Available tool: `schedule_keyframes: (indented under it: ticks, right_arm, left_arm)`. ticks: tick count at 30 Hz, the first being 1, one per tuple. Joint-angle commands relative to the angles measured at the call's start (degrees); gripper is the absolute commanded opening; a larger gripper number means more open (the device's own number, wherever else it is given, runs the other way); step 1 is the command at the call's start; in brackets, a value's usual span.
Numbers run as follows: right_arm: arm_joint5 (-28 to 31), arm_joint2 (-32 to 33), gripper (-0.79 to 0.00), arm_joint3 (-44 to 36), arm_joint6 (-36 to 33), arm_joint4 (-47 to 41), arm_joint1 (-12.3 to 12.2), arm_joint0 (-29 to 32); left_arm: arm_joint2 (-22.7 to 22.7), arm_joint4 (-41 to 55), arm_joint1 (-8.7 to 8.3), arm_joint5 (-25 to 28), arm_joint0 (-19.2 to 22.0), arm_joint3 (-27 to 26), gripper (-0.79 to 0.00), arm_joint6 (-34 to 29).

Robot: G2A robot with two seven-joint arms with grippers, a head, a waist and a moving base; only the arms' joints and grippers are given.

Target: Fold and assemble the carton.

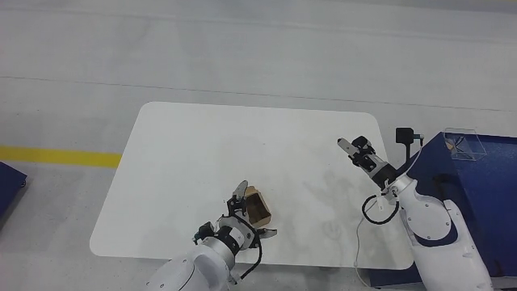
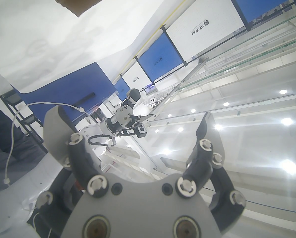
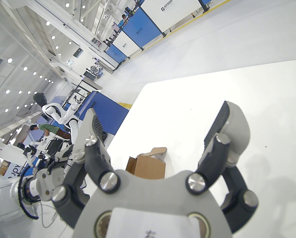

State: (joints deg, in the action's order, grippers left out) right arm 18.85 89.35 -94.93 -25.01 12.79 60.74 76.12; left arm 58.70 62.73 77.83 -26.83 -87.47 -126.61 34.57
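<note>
Carton [image 1: 257, 203] sits ungripped; left gripper [image 2: 133, 113], right gripper [image 3: 159, 107] jaws wide open.

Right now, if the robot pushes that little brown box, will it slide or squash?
The carton probably slides easily: it looks open and hollow, on a smooth white table. Its thin cardboard flaps would likely bend under a hard push.

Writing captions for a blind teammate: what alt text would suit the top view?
A small brown carton sits on a white table, near the edge closest to the robot, with the left gripper open close beside it. The right gripper hangs open over the table's right side, apart from the carton.
</note>
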Motion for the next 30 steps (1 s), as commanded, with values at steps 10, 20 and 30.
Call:
schedule_keyframes:
  ticks: [10, 20, 30]
  right_arm:
    - [-10.6, -9.9, 0.000, 0.9, -5.9, 11.2, 0.7, -3.3]
    - [-13.0, -21.7, 0.000, 6.4, -15.1, 18.0, 2.0, -9.2]
    - [-13.2, -30.1, 0.000, 14.3, -17.0, 17.3, 4.3, -16.0]
  left_arm:
    - [1.4, -21.0, -1.76, -29.6, 3.8, -3.1, 0.000, 8.4]
    - [-7.6, -22.4, -3.52, -31.2, 10.3, 9.9, 0.000, 5.2]
    - [-10.9, -15.3, -4.94, -31.2, 14.6, 15.7, 0.000, 10.1]
